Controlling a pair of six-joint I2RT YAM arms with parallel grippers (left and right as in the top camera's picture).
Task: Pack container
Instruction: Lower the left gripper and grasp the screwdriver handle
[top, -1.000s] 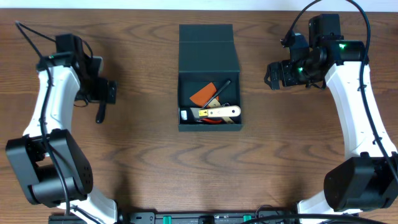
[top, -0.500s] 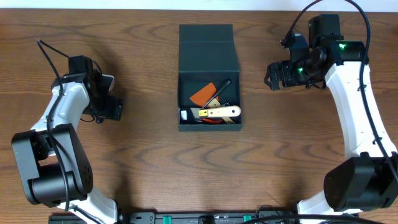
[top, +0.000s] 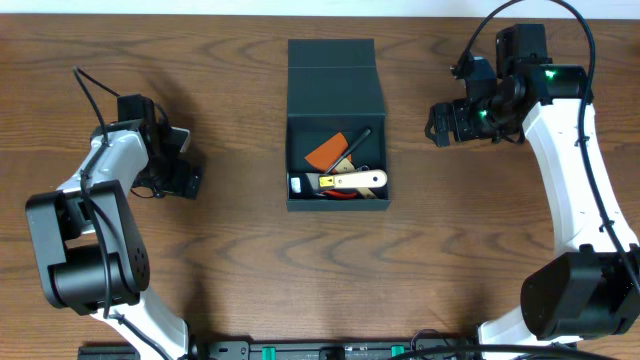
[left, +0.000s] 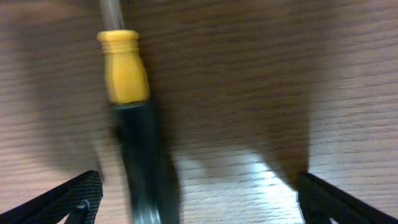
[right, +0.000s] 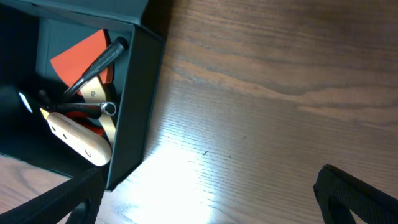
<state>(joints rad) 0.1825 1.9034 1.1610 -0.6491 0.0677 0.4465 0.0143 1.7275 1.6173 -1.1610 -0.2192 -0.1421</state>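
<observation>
The container (top: 336, 80) is a dark teal-black box at the table's middle, its flap lid folded back. Inside lie an orange piece (top: 327, 151), a cream-handled tool (top: 352, 181) and a thin black tool (top: 358, 139). My left gripper (top: 183, 175) is open, low over the table at the left. In the left wrist view a screwdriver (left: 127, 93) with a black handle and yellow collar lies between the open fingers (left: 199, 205), nearer the left one. In the overhead view the gripper hides it. My right gripper (top: 438, 122) is open and empty, right of the container (right: 134, 112).
The table is brown wood (top: 480, 250). The container's open lid (top: 332, 55) lies flat toward the far edge. The right wrist view shows bare wood (right: 261, 93) between the open fingers (right: 205, 199), with the container's right wall at the left.
My left arm has swung down and to the right, over the spot where the dark screwdriver lay. The right arm and the container's contents have not moved.
</observation>
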